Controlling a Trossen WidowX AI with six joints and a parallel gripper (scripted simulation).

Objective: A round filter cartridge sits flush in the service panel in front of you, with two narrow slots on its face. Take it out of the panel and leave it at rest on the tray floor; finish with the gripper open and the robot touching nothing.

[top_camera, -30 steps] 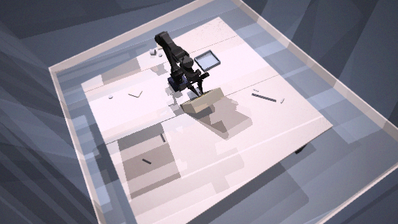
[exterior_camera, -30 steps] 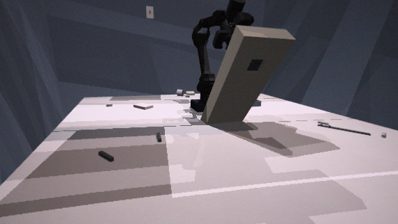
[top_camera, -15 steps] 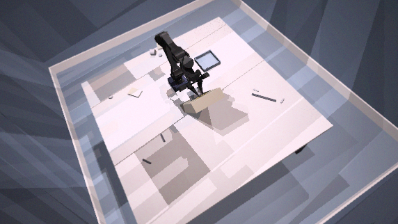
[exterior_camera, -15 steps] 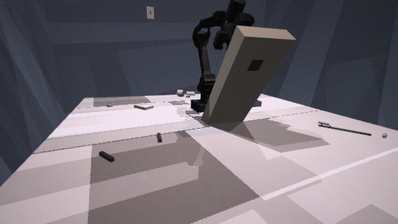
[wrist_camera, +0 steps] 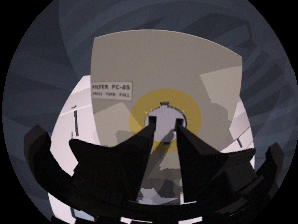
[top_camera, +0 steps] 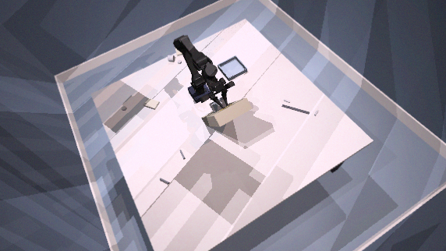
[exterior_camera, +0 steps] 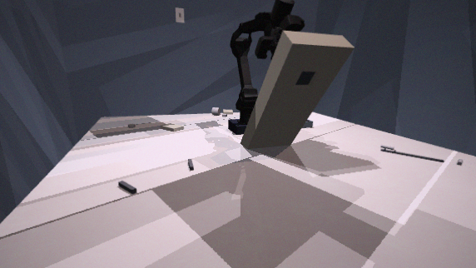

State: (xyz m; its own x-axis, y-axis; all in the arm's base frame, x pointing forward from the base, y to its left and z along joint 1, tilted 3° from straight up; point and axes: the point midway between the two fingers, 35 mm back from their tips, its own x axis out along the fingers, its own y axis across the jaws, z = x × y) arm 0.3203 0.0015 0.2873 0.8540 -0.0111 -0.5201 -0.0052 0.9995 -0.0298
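Note:
The pale round filter cartridge (wrist_camera: 165, 114) sits in the tilted beige service panel (top_camera: 234, 113) (exterior_camera: 287, 104) (wrist_camera: 165, 60), inside a yellow ring. Its two dark slots lie left and right on its face. My gripper (top_camera: 225, 107) (wrist_camera: 166, 123) is partly open, with nothing clasped between its fingers. One fingertip is at each slot; how deep they reach cannot be told. In the exterior view the panel hides the fingertips. The tray (top_camera: 238, 76), with a dark rim and light floor, lies beside the arm, behind the panel.
A thin dark rod (top_camera: 295, 109) (exterior_camera: 418, 156) lies to the right of the panel. Two small dark bars (top_camera: 182, 154) (exterior_camera: 127, 186) lie to the left. A flat cream block (top_camera: 151, 104) (exterior_camera: 173, 126) and a small white cylinder (top_camera: 171, 58) (exterior_camera: 215, 111) lie farther back.

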